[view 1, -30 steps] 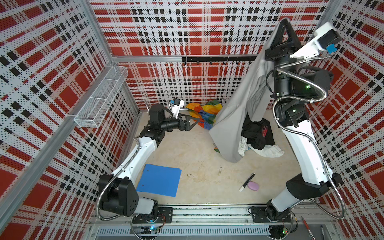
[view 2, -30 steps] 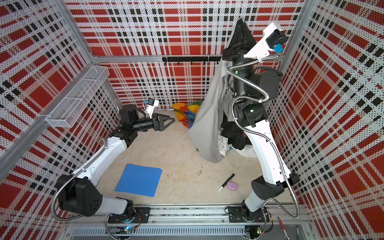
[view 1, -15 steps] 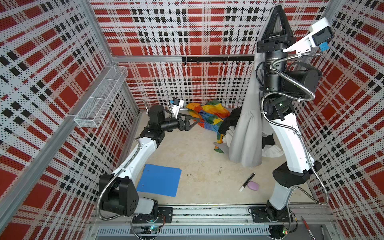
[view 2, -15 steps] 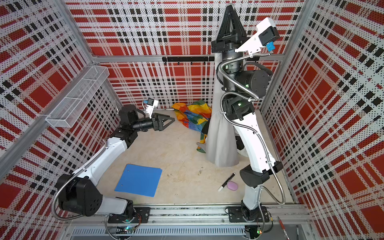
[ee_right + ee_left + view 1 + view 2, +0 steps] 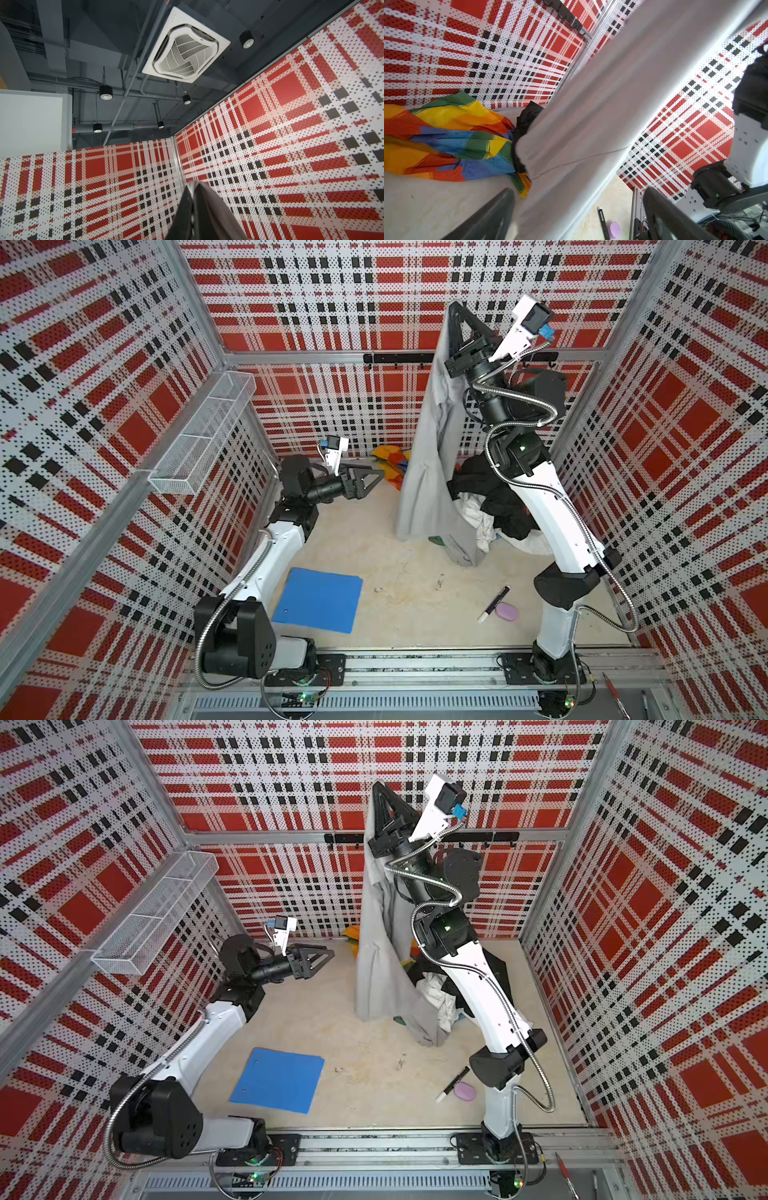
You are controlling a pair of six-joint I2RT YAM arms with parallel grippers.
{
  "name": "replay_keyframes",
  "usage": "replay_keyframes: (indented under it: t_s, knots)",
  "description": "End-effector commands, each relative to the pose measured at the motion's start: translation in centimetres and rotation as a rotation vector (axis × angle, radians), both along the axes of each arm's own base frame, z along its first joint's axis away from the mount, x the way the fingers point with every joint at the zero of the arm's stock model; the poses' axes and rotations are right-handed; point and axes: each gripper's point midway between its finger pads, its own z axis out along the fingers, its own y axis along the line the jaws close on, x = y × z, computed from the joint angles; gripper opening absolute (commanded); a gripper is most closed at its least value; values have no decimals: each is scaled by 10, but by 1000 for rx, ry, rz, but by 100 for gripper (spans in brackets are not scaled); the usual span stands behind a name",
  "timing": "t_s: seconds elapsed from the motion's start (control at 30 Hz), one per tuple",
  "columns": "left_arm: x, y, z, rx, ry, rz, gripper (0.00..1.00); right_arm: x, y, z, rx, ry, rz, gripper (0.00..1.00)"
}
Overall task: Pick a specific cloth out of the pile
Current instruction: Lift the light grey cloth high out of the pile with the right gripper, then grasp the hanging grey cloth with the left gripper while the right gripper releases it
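Blue folder [image 5: 318, 600]: flat on the tabletop [image 5: 415, 593], close to my bases
My left pincer [image 5: 376, 479]: wide, holding nothing, low above the tabletop
The pile [image 5: 494, 506]: black and white fabrics on the tabletop
The cloth [image 5: 428, 472]: grey, hangs long, lower end on the tabletop beside the pile
My right pincer [image 5: 455, 306]: raised high, closed on the top of the cloth

The cloth [image 5: 424, 472] curtains off the pile [image 5: 498, 497]; the tabletop [image 5: 395, 572] centre lies open.
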Motion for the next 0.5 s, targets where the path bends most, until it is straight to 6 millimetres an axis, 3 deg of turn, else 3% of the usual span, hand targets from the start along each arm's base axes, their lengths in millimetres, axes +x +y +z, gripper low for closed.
replay_keyframes:
  t_s: [0.0,0.07,0.23,0.33,0.37,0.47]
  knots:
    - [-20,-25,12,-4,-140,-46,99,-36,-16,29,46,-96,40,0]
    - [-22,-47,-2,15,-137,-84,99,-40,-16,29,39,-99,52,0]
    - [14,-65,-22,41,-98,-28,98,-51,-17,28,22,-91,83,0]
    - [22,-84,-21,47,-100,-67,55,-49,-15,17,-13,-58,81,0]
    - [23,-88,-22,56,-106,-69,46,-48,-15,12,-22,-44,73,0]
    - [27,-95,-26,76,-121,-35,28,-48,-18,0,-46,-13,51,0]
